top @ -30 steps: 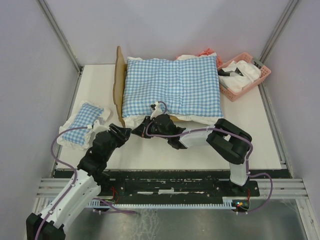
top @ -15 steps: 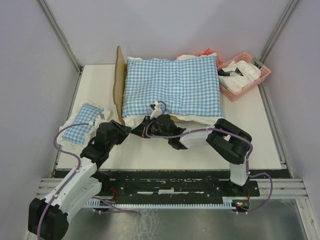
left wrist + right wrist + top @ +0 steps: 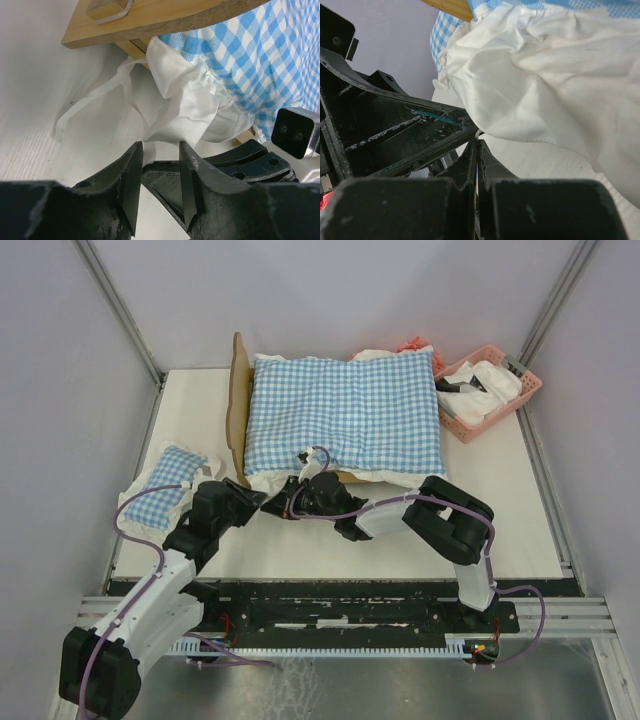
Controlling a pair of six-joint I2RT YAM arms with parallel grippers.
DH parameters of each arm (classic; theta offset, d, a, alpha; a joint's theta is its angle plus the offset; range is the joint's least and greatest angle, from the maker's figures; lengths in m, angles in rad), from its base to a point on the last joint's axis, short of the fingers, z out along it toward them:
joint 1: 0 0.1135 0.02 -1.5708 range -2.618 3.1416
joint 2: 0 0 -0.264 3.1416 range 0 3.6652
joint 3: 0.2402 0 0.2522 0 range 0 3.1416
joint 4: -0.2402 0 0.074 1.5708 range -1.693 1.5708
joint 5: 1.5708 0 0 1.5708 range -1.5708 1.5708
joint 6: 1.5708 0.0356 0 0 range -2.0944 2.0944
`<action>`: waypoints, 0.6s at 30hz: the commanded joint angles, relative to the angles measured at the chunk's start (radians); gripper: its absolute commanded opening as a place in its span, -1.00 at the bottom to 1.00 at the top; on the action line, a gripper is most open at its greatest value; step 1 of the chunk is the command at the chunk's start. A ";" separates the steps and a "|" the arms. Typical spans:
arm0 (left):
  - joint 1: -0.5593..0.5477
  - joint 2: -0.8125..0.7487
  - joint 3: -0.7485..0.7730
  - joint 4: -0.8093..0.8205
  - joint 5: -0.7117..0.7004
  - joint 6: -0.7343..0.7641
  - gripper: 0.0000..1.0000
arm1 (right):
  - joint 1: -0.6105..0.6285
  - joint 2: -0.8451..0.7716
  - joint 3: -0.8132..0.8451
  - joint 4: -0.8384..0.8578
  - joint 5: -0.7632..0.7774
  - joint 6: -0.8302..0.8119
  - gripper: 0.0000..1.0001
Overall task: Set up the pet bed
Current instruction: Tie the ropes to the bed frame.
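Note:
The pet bed (image 3: pixel 238 410) of light wood stands at the table's back with its headboard on the left. A blue-and-white checked cushion (image 3: pixel 345 410) covers it. The cushion's white frill (image 3: pixel 185 105) hangs over the bed's near left corner, and a thin white tie (image 3: pixel 95 100) trails onto the table. My left gripper (image 3: pixel 160 172) stands open at that corner, jaws partly apart, with a bit of frill and the right gripper's tip between them. My right gripper (image 3: pixel 477 150) is shut, seemingly pinching a thin white strip of the tie. In the top view both grippers (image 3: pixel 262 502) (image 3: pixel 282 504) meet tip to tip.
A small checked pillow (image 3: pixel 160 490) with a white frill lies on the table left of my left arm. A pink basket (image 3: pixel 490 390) holding white and dark items stands at the back right. The headboard's wooden edge (image 3: pixel 150 22) is just above the left gripper.
My left arm has stayed near the bed's near left corner, and its jaws have narrowed. The right gripper has stayed shut in place.

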 commanded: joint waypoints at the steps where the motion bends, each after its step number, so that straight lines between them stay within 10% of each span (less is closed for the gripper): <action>1: 0.009 0.019 0.003 0.059 0.052 -0.042 -0.16 | -0.001 0.001 0.029 0.095 -0.011 0.000 -0.96; 11: 0.010 0.053 -0.005 0.032 0.047 -0.008 -0.20 | -0.001 0.001 0.026 0.094 -0.004 -0.024 -0.96; 18: 0.012 0.045 0.001 0.061 0.063 0.054 -0.92 | -0.003 -0.019 0.034 0.038 -0.024 -0.147 -0.78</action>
